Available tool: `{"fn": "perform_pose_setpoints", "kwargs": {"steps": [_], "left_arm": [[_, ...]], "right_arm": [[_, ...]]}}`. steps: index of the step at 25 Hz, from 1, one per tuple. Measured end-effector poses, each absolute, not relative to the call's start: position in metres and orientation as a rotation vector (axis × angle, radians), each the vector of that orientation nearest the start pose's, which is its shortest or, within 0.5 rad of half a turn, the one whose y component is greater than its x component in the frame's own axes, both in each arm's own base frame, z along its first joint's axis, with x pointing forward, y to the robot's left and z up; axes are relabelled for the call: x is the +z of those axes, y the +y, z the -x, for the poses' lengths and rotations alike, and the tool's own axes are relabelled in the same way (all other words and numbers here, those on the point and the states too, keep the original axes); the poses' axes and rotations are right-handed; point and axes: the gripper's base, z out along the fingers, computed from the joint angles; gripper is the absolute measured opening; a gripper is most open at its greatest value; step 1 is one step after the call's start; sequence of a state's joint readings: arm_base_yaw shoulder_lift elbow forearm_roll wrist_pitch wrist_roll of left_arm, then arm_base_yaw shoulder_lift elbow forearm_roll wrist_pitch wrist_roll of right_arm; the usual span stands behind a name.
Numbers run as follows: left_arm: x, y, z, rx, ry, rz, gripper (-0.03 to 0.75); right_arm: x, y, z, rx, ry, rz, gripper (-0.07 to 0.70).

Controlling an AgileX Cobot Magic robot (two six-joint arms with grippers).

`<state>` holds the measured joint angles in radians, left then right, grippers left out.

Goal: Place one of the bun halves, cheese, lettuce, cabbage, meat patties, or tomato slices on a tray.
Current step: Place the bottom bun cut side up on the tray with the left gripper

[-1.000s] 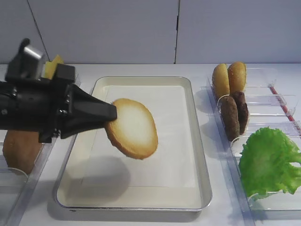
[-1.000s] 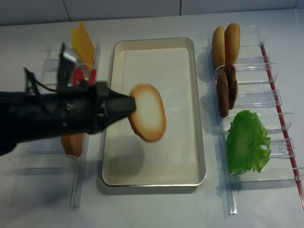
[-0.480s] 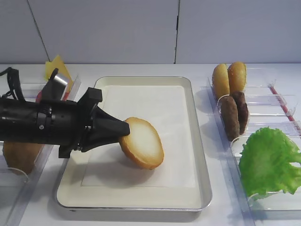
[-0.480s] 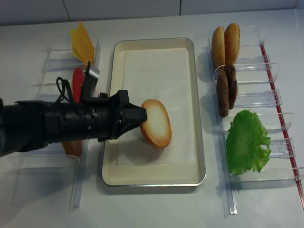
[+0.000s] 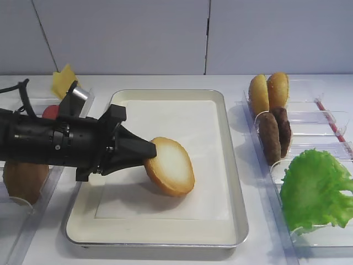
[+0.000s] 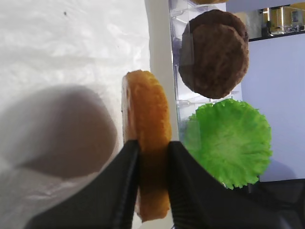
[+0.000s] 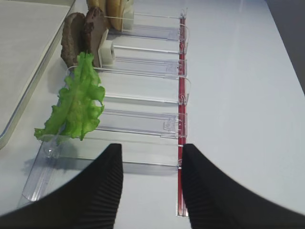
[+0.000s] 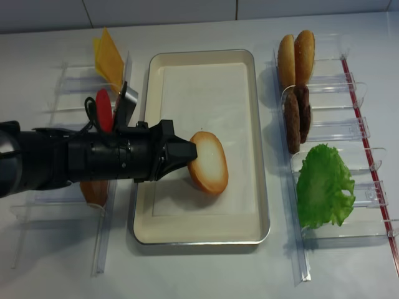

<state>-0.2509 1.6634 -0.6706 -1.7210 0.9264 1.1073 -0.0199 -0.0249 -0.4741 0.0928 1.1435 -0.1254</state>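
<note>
My left gripper is shut on a bun half, pinching its rim. The bun stands tilted on edge over the middle of the cream tray, its lower rim at or just above the paper liner. My right gripper is open and holds nothing, fairly high over the table in front of the lettuce. Meat patties stand in a bin on the right. Cheese and a tomato slice sit on the left. No cabbage is in view.
Clear plastic bins line both sides of the tray. Two domed buns stand at the back right. A brown bun half sits in a left bin beneath my left arm. A red strip runs along the right bins.
My left gripper has carried the bun half down and a little to the right, from high above the tray to close over the liner. The right gripper shows no earlier view.
</note>
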Motion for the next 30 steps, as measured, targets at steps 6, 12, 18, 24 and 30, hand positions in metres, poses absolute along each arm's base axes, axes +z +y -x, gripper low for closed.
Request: {"fn": "perform_pose_setpoints", "kwargs": {"steps": [6, 12, 18, 24, 30], "left_arm": [[0.1787, -0.1384, -0.2526, -1.487, 2.432, -0.004, 0.143], [0.1783, -0.1402, -0.2522, -1.463, 2.455, -0.034, 0.142], [0.1788, -0.1426, -0.2532, -1.443, 2.458, -0.045, 0.141], [0.1778, -0.1419, -0.2537, -1.421, 2.463, -0.049, 0.136], [0.1769, -0.1414, -0.2538, -1.384, 2.475, -0.105, 0.134]], "right_arm": [[0.2637, 0.0079, 0.0094, 0.027, 2.121, 0.121, 0.322], [0.2637, 0.0079, 0.0094, 0.027, 2.121, 0.121, 0.322], [0.2637, 0.0079, 0.0094, 0.027, 2.121, 0.121, 0.322], [0.2637, 0.0079, 0.0094, 0.027, 2.121, 0.121, 0.322], [0.2637, 0.0079, 0.0094, 0.027, 2.121, 0.121, 0.322]]}}
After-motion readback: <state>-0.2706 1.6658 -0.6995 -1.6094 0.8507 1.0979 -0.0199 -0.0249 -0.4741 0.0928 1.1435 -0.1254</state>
